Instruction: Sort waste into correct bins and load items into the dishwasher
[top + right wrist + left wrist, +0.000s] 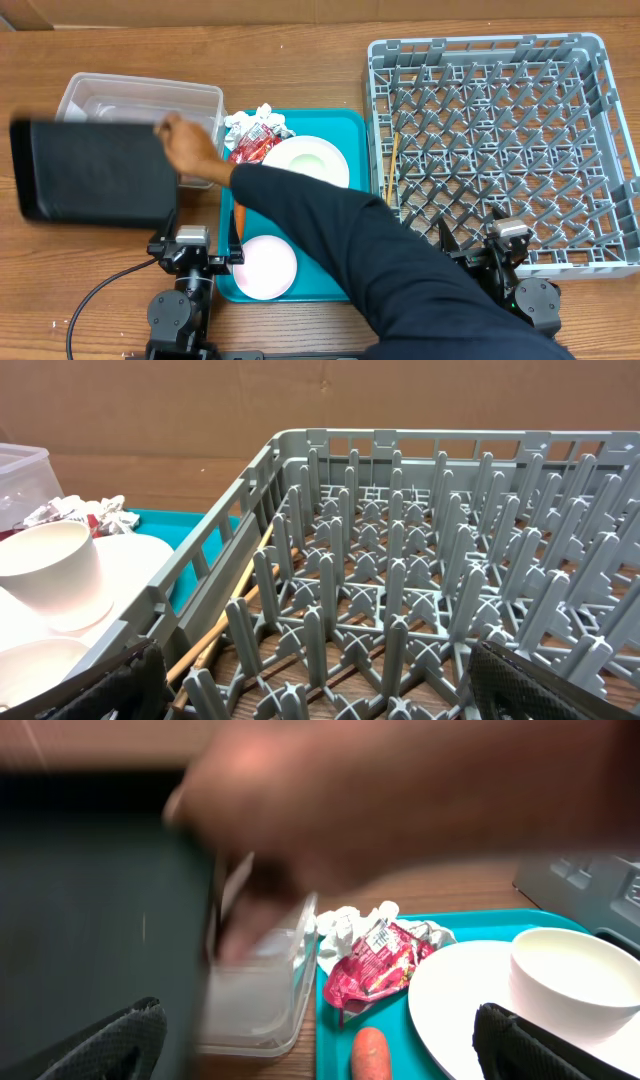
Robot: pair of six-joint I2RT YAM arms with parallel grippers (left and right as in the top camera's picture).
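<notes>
A person's hand (188, 143) holds the flat black tray (95, 170), which is blurred, beside the clear tub (140, 102). Crumpled white paper (255, 120) and a red wrapper (252, 146) lie on the teal tray (355, 125), with a white bowl on a plate (305, 160) and a pale pink dish (265, 267). The grey rack (500, 140) stands at the right. My left gripper (196, 250) is open and empty at the teal tray's near left corner (320, 1012). My right gripper (508, 248) is open and empty over the rack's near edge (315, 660).
The person's dark-sleeved arm (340, 250) crosses the teal tray from the bottom right. An orange carrot (370, 1055) lies by the red wrapper (375, 965). Wooden chopsticks (220, 625) lie inside the rack's left side. The left wrist view also shows the white bowl (575, 975).
</notes>
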